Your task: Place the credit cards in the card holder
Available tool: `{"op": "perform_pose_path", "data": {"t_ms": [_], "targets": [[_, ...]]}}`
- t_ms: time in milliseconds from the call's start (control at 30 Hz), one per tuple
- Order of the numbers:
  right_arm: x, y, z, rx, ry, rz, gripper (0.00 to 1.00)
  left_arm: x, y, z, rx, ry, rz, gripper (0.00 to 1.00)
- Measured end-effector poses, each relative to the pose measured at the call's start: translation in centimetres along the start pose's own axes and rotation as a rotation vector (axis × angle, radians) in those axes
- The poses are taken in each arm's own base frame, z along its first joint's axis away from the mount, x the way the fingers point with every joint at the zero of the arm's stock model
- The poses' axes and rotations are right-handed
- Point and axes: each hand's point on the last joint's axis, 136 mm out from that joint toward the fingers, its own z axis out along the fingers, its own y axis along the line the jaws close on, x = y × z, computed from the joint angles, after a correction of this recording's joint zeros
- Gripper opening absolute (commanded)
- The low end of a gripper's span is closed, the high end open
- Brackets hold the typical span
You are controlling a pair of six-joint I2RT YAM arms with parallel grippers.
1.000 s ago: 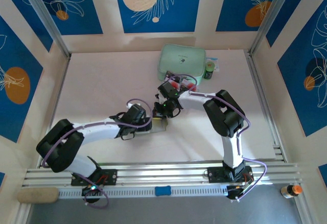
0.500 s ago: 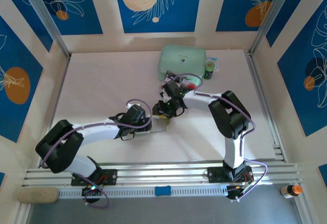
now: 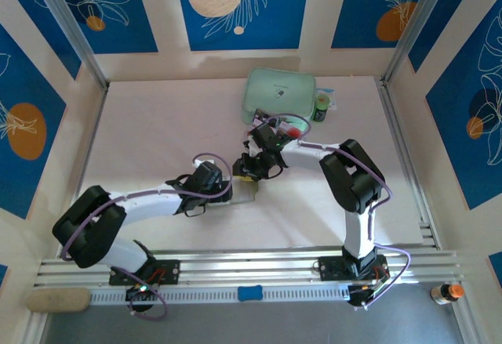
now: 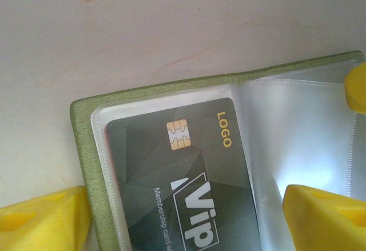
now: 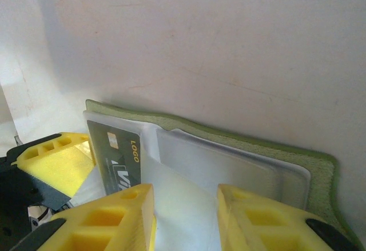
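The olive-green card holder (image 4: 86,148) lies open on the table (image 3: 157,124), its clear pockets facing up. A dark card (image 4: 183,165) marked VIP sits in the left pocket. My left gripper (image 4: 183,196) is open, its yellow fingers (image 4: 46,219) straddling that half of the holder (image 3: 246,193). My right gripper (image 5: 184,192) hovers open over the holder (image 5: 257,145), and a whitish pocket leaf (image 5: 183,205) shows in the gap between its jaws. From above, the two grippers (image 3: 226,190) (image 3: 249,173) meet at the holder. The credit cards (image 3: 292,132) show as red marks behind the right arm.
A mint-green zip case (image 3: 278,93) sits at the back, with a small dark bottle (image 3: 321,110) beside it. Metal rails (image 3: 251,266) run along the near edge. Panelled walls close in the table on three sides.
The right gripper's jaws have gone from shut to parted, and its wrist has shifted slightly over the holder. The left arm has stayed put.
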Motion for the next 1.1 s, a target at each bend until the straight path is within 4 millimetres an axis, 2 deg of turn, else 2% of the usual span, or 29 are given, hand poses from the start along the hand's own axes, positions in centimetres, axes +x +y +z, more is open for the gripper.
{"op": "perform_pose_path", "data": {"t_ms": [367,533,767,1100], "targets": [[0.3,0.2,0.6,-0.034,0.025,0.026,0.35,0.1,0.2,-0.2,0.002,-0.003,-0.001,0.88],[0.6,0.4,0.6,-0.039,0.032,0.028,0.41,-0.5,0.0,-1.6,0.02,-0.032,-0.006,0.91],[1.9,2.8,0.0,-0.055,0.037,-0.007,0.51,-2.8,-0.2,-5.0,0.054,-0.137,-0.028,0.93],[2.1,5.9,0.3,-0.057,0.027,-0.05,0.55,-3.3,2.0,-7.6,0.033,-0.201,-0.066,0.94]]}}
